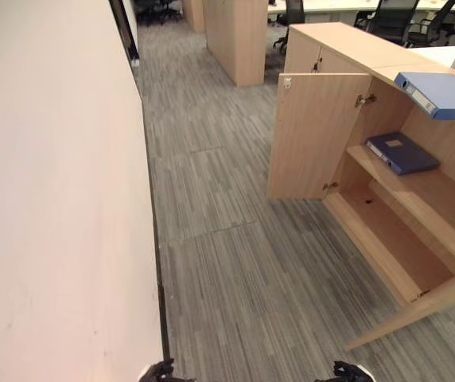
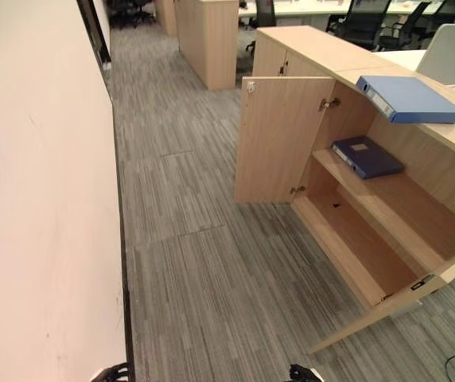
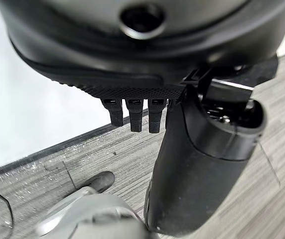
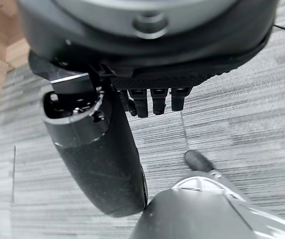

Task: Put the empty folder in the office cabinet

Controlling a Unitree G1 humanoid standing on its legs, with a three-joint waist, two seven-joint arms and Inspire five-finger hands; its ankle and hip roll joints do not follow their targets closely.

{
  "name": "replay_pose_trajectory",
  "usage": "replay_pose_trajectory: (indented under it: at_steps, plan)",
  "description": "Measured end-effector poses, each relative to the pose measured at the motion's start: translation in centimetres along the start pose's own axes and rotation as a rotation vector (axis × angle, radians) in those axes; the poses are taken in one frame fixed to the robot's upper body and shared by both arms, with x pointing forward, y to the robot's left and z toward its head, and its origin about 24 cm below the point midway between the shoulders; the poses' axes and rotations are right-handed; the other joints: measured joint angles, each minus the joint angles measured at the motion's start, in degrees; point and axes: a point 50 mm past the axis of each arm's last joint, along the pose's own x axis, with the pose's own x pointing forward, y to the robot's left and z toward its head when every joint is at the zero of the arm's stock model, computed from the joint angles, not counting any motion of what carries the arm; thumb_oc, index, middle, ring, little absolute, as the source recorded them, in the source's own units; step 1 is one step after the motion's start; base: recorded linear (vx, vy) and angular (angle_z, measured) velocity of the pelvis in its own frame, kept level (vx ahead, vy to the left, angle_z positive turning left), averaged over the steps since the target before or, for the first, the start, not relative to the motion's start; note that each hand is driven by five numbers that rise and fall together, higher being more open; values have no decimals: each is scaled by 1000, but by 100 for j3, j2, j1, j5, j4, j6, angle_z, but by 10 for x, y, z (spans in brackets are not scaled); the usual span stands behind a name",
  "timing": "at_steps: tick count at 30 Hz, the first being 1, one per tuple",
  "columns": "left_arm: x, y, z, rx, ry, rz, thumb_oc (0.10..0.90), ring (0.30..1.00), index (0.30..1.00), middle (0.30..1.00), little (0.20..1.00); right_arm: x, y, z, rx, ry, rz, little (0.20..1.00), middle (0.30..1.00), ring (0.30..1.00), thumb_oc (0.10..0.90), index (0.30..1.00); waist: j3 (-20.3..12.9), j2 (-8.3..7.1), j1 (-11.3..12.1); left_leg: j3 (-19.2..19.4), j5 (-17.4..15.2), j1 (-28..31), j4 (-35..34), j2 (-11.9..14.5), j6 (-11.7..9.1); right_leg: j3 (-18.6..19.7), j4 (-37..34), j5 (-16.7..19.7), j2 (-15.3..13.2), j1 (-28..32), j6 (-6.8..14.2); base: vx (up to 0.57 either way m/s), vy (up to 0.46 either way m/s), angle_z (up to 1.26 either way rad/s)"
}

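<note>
A: Two folders are showing: a light blue folder [image 2: 409, 99] is lying flat on the cabinet [image 2: 307, 41] top, jutting a little over the open compartment, and a dark folder [image 2: 367, 156] is sitting on the upper shelf [image 2: 402, 208] inside.

B: Which one is the robot going for?

A: Judging by the task, the light blue one; the surface is not its home. It is lying ahead and to the robot's right, its long axis running away along the cabinet, spine toward the aisle.

B: So which arm is nearer?

A: The right hand [image 4: 152, 102] is nearer. It is hanging over the carpet [image 1: 227, 239], fingers straight and loose, holding nothing. The left hand [image 3: 132, 115] is hanging likewise beside the wall [image 1: 52, 199], released and empty.

B: And the door [image 2: 275, 139]?

A: It is standing wide open.
</note>
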Motion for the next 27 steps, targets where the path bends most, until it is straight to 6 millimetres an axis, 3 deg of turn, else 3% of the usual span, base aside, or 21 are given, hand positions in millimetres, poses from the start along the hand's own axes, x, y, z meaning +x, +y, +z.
replay_pose_trajectory:
  at_steps: [1,3,4,5,10,13,16,17,18,19,20,21,24,27]
  plan:
    - [1,2,8,-37,-27,11,800,900,900,900,900,0,-6,-5,-7,27,-17,900,900,900,800,900,89,-3,134,-106,35,-296,557,220,-266,-87,-12,282,-5,80,-98,145,-45,0]
    - [2,3,13,-31,-39,10,800,900,900,900,900,-1,-14,-4,-11,26,-37,900,900,900,800,900,181,65,60,-103,98,-398,671,538,-371,-200,-110,150,124,249,-194,231,-10,22]
    - [2,2,12,-17,-35,5,800,900,900,900,900,-2,-20,-7,-12,40,-54,900,900,900,800,900,218,182,-29,-111,198,-379,266,815,-436,-149,-175,42,257,360,-178,275,136,22]
    - [3,0,14,-5,-41,-2,800,900,900,900,900,-2,-23,-8,-13,43,-66,900,900,900,800,900,266,251,-5,-157,353,-306,-469,916,-461,-95,-181,58,307,351,-218,197,132,6]
    - [5,-4,24,5,-60,-13,800,900,900,900,900,-1,-23,-4,-15,36,-69,900,900,900,800,900,405,418,142,-739,1086,-353,-2582,1087,-606,181,-128,-14,453,334,-169,282,106,-27]
    - [6,-2,30,-13,-68,-1,800,900,900,900,900,-1,-22,-6,-21,49,-68,900,900,900,800,900,520,380,340,-888,1152,-471,-2590,1106,-610,505,-279,-134,420,639,-13,390,137,-48]
    - [6,-1,21,-13,-32,1,800,900,900,900,900,-2,-24,-10,-34,66,-76,900,900,900,800,900,480,409,442,-1115,996,-576,-2500,1174,-514,913,-216,-369,172,791,386,394,236,-77]
    - [4,3,11,-10,3,9,800,900,900,900,900,-1,-18,-10,-40,64,-58,900,900,900,800,900,409,254,531,-1065,1315,-590,-2211,991,-460,1238,-337,-387,-62,838,552,382,265,-90]
    - [4,9,10,-11,10,25,800,900,900,900,900,0,-7,-7,-34,58,-33,900,900,900,800,900,412,-6,571,-999,1318,-632,-2038,775,-411,1317,-387,-403,-270,837,556,557,402,-89]
    - [3,21,11,3,12,53,800,900,900,900,900,2,6,-2,-27,47,4,900,900,900,800,900,442,-218,642,-954,1338,-654,-1830,611,-200,1399,-59,-290,-449,624,574,309,217,-55]
    - [3,23,10,5,16,58,800,900,900,900,900,3,13,4,-19,33,19,900,900,900,800,900,433,-319,628,-866,1210,-654,-1760,562,-157,1391,71,-232,-451,589,616,438,341,-51]
    - [3,29,12,15,14,70,800,900,900,900,900,4,21,11,-5,15,35,900,900,900,800,900,417,-385,673,-725,1097,-611,-1549,461,-19,1197,171,95,-569,565,583,278,274,-32]
    - [4,19,22,23,-35,42,800,900,900,900,900,7,23,27,8,-35,42,900,900,900,800,900,365,-295,668,-550,592,-598,-1212,254,131,1258,418,579,-848,469,897,407,470,-15]
    - [4,13,23,28,-43,22,800,900,900,900,900,9,24,42,2,-75,48,900,900,900,800,900,251,-174,620,-354,486,-547,-1299,79,289,1240,886,827,-1127,95,1153,245,353,-17]
